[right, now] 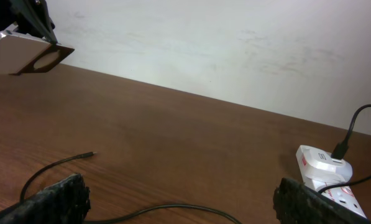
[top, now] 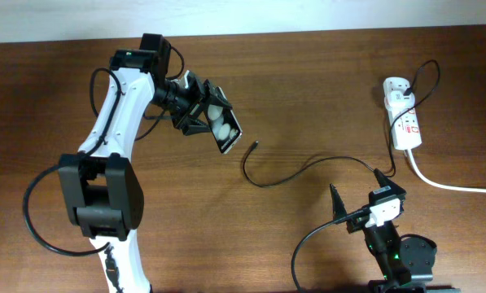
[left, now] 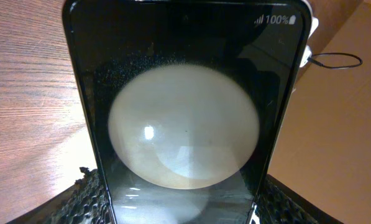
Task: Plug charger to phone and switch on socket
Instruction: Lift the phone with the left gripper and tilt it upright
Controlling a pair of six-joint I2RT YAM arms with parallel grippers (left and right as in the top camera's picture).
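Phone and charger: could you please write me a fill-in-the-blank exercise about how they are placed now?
Of the left gripper and the right gripper, the one holding the phone is the ___ one.
The right gripper's jaws stand ___, with nothing between them.
The charger has its tip lying on the table, so it is ___ yet plugged in.
Missing words: left; open; not.

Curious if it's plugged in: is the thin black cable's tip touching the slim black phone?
Apart. The overhead view shows bare brown wooden table between the thin black cable's tip and the slim black phone.
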